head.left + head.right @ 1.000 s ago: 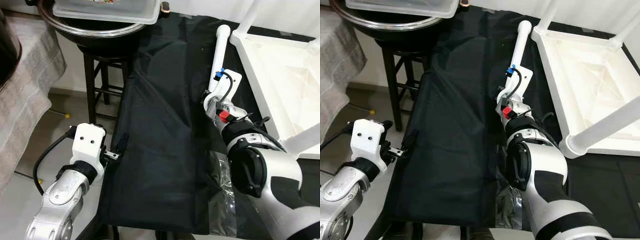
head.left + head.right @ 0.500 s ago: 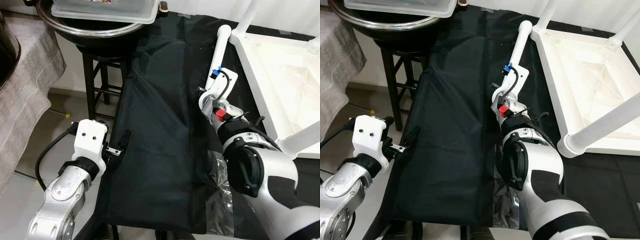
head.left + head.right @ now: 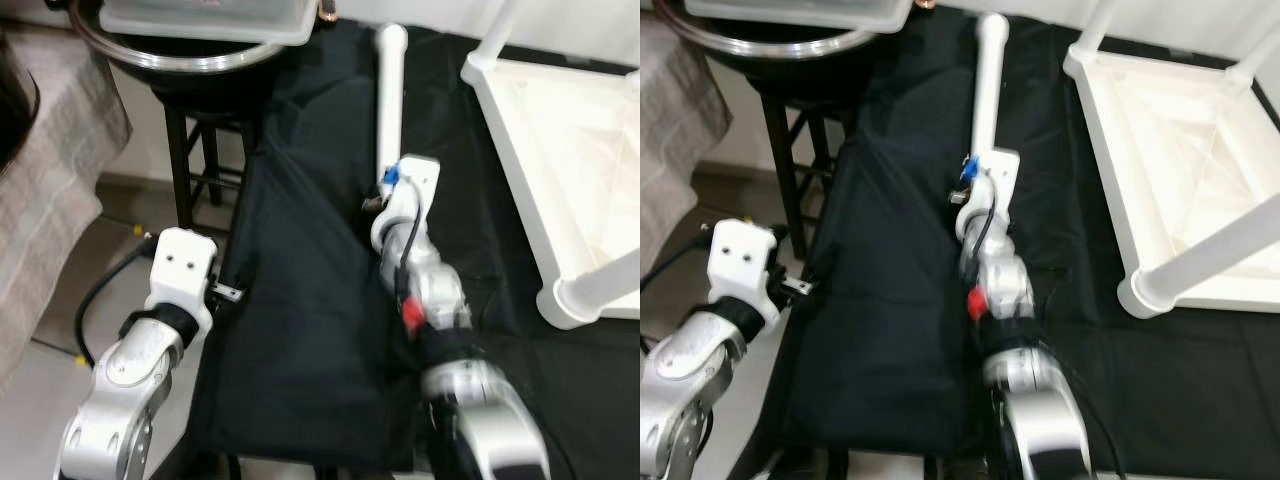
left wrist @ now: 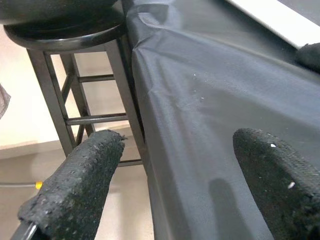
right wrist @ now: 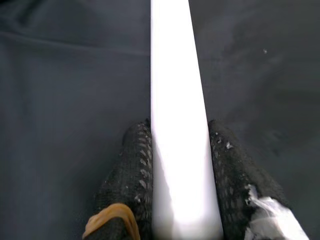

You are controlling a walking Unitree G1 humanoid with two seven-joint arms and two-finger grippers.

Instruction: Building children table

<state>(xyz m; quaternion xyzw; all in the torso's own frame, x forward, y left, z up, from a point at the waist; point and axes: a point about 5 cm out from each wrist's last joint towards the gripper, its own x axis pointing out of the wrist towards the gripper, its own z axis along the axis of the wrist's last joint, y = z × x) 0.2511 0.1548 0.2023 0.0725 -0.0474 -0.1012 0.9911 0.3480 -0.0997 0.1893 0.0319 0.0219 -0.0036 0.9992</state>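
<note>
While pinched: right gripper (image 5: 180,175) clamps white table leg (image 3: 388,100), held over black cloth (image 3: 300,330).
L gripper (image 4: 175,170): spread, idle by cloth edge.
Tabletop (image 3: 570,130): upturned, apart to right.
Risk: long leg w/ end-grip may pivot, slip, or knock tabletop frame.
</note>
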